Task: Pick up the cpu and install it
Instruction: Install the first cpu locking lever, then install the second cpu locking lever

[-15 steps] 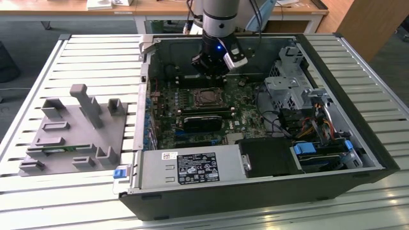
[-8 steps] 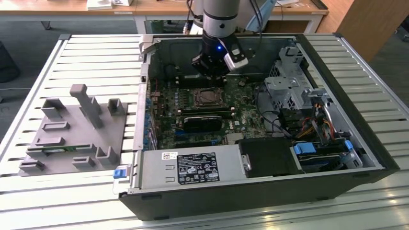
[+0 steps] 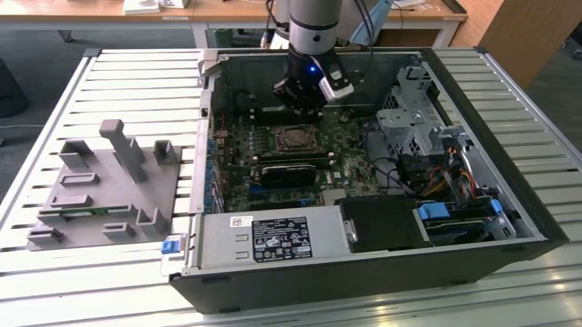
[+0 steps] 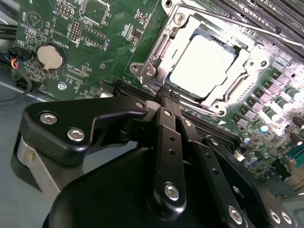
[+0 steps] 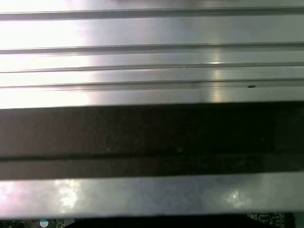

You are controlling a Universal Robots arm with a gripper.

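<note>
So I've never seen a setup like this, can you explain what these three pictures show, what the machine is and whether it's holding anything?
The machine is a single robot arm with a black two-fingered gripper at its tip. The exterior view looks from off the arm at an open black desktop computer case lying on a slatted metal table, with the arm reaching down inside over the green motherboard. On the exterior view's left, a grey plastic holder block rests on the table.

The other two pictures come from cameras riding near the arm's wrist. The second wrist view looks past the gripper's fingers, which are closed together and holding nothing. Just beyond them the cpu, a flat square chip with a shiny silver top, already lies in its metal-framed socket. The first wrist view faces metal slats.
</note>
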